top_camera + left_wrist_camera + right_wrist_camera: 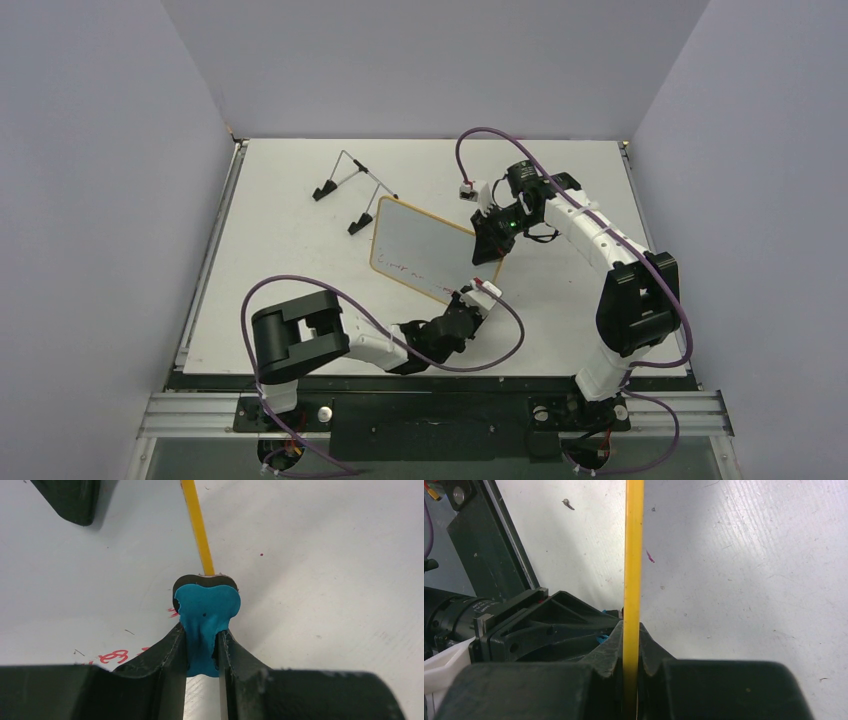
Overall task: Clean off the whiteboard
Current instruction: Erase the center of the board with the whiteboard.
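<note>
The whiteboard is held tilted at mid-table, its orange-tan rim seen edge-on in the right wrist view. Red handwriting runs along its near edge and shows in the left wrist view. My right gripper is shut on the board's right edge. My left gripper is shut on the small blue eraser, whose black felt face presses on the board's near right corner, beside the rim.
A thin wire stand with black feet sits behind the board on the left. Grey walls enclose the table on three sides. Purple cables loop from both arms.
</note>
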Controlling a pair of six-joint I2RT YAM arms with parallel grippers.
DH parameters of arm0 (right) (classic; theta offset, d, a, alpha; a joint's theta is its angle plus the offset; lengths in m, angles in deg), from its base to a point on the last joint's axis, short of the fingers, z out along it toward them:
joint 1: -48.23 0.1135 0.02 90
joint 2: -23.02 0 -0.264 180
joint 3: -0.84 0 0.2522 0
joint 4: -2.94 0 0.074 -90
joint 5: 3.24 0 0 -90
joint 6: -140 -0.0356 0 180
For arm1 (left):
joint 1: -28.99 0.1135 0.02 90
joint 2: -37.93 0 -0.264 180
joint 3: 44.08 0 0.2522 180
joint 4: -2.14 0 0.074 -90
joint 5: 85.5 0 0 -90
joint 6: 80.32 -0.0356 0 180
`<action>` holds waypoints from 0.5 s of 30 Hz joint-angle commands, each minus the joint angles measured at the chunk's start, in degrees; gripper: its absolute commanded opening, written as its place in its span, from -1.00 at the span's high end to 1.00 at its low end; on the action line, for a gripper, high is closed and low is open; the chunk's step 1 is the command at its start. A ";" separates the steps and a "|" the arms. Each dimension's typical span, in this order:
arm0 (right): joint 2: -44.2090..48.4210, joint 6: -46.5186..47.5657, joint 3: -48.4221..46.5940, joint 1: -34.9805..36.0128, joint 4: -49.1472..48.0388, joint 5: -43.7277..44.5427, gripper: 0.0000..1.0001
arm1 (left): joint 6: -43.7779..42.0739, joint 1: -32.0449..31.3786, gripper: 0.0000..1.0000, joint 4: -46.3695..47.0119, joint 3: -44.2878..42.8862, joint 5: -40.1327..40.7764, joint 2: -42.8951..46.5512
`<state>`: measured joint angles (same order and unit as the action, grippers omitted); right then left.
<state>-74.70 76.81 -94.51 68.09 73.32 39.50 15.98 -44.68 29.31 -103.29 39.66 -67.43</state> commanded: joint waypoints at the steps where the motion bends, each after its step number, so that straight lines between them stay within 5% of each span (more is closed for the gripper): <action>1: 2.03 0.26 0.81 0.87 1.21 -2.20 1.00 | -0.42 0.90 1.00 -0.01 -1.97 0.96 0.12; 15: 1.90 0.18 0.81 0.96 1.16 -2.11 1.00 | 4.90 8.16 1.00 -3.67 4.71 3.04 7.05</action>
<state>-74.70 76.61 -94.42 68.15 72.29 39.36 20.03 -37.94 26.55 -98.15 40.08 -61.71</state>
